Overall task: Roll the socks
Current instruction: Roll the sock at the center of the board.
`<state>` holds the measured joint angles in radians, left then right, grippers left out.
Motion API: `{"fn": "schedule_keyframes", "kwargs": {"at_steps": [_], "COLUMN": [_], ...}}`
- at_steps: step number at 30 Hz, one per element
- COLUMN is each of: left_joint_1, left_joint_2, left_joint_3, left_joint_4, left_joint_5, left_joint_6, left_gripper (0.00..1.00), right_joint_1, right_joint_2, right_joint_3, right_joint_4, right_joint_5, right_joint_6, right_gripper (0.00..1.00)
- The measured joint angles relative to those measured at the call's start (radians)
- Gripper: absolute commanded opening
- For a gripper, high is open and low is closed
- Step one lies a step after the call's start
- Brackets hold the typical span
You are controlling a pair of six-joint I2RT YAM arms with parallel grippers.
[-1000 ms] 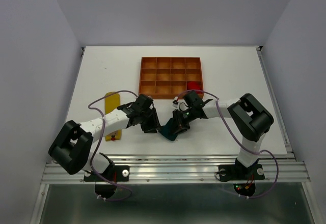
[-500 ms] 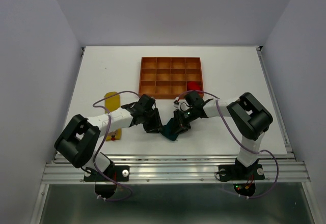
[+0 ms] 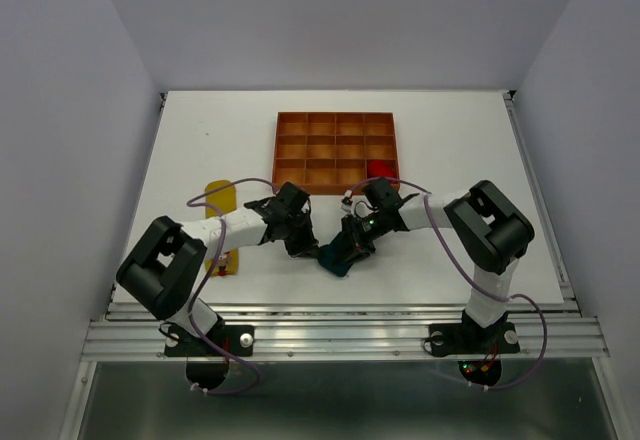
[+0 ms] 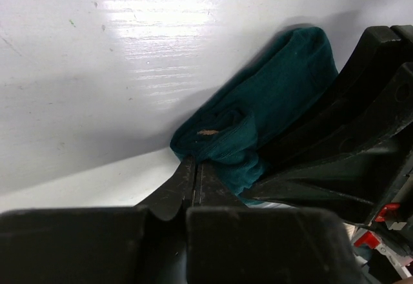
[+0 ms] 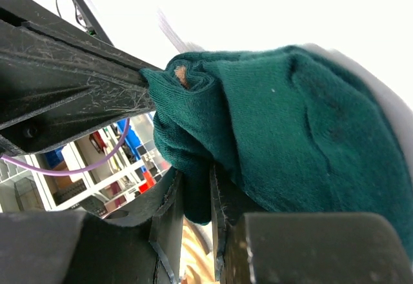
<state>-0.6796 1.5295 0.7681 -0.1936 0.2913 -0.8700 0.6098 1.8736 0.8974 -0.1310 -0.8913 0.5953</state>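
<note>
Top, left-wrist and right-wrist views of the socks on the white table. My left gripper is fully closed, its two fingers meeting tip to tip against the folded edge of the teal sock. Whether a thin lip of fabric is caught between them cannot be told, since the tips hide the contact. My right gripper is clamped on the same sock: a fold of teal cloth fills the narrow gap between its fingers, and the bunched remainder bulges above and to the right of them. From above, this sock shows only as a small dark patch near the table's front edge, between the two gripper heads, which cover most of it. The red sock lies in the near right compartment of the orange-brown tray; its pattern is too small to make out. The yellow sock lies flat on the left of the table, with my left arm crossing its middle and a purple cable looping over its far end.
</note>
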Motion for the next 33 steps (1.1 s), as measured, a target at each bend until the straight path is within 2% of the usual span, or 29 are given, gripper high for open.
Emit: {"fn": "schedule_keyframes", "kwargs": {"at_steps": [4, 5, 7, 8, 11, 17, 22, 33], "left_joint_1": [-0.005, -0.007, -0.012, -0.014, -0.024, -0.041, -0.058, -0.066], "left_joint_2": [0.015, 0.017, 0.022, 0.024, 0.031, 0.043, 0.055, 0.057], "left_joint_3": [0.014, 0.018, 0.026, 0.031, 0.047, 0.077, 0.103, 0.114], "left_joint_4": [-0.009, -0.014, -0.021, -0.027, -0.044, -0.085, -0.119, -0.146], "left_joint_5": [-0.006, -0.011, -0.019, -0.024, -0.042, -0.076, -0.105, -0.127], "left_joint_6": [-0.005, -0.009, -0.014, -0.016, -0.022, -0.032, -0.035, -0.047], "left_gripper": [0.00, 0.00, 0.00, 0.00, 0.00, 0.00, 0.00, 0.00], "right_joint_1": [-0.001, -0.001, -0.001, -0.001, -0.001, 0.000, 0.011, 0.185], "right_joint_2": [-0.001, -0.002, -0.009, -0.016, -0.062, -0.213, -0.280, -0.364], "right_joint_3": [0.000, 0.000, 0.001, 0.001, 0.005, 0.012, 0.019, 0.037], "right_joint_4": [-0.001, -0.001, -0.004, -0.010, -0.037, -0.067, -0.084, -0.131], "right_joint_5": [0.000, 0.001, 0.005, 0.009, 0.044, 0.149, 0.224, 0.401], "right_joint_6": [-0.011, -0.013, -0.025, -0.032, -0.066, -0.148, -0.202, -0.307], "right_gripper": [0.31, 0.36, 0.41, 0.48, 0.53, 0.55, 0.56, 0.55]}}
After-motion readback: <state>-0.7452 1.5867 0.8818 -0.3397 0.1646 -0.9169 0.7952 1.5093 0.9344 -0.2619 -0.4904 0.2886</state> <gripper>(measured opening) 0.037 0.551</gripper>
